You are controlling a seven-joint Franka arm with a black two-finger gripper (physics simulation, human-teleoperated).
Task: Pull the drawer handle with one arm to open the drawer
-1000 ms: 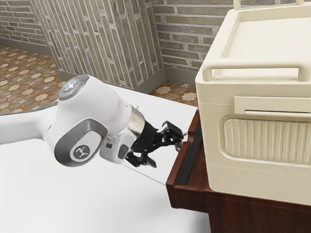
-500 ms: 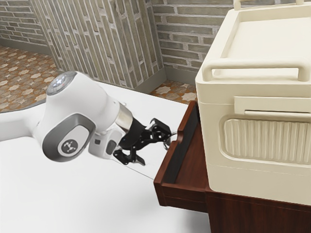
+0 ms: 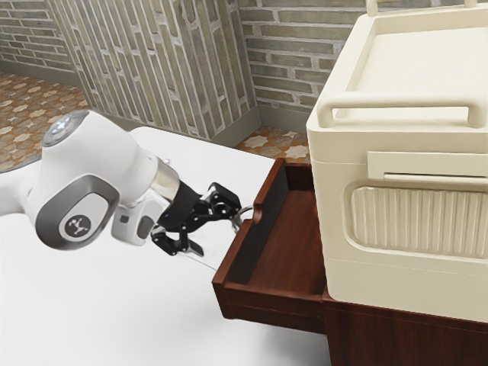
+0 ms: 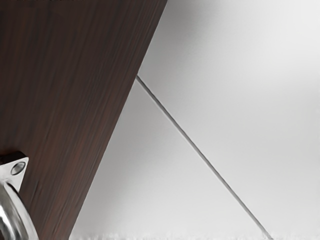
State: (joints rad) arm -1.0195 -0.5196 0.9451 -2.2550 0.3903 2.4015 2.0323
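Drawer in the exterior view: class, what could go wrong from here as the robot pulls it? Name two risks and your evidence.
First, the handle might slip free: the gripper stands open, with just one finger by the handle, so nothing clamps it. Second, the drawer stands well out from the cabinet; pulling much farther could perhaps strain it or draw it off its support.

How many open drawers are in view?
1: the brown drawer, pulled out from beneath the cream box, on the side toward the gripper. Any lower in the cabinet could be hidden.
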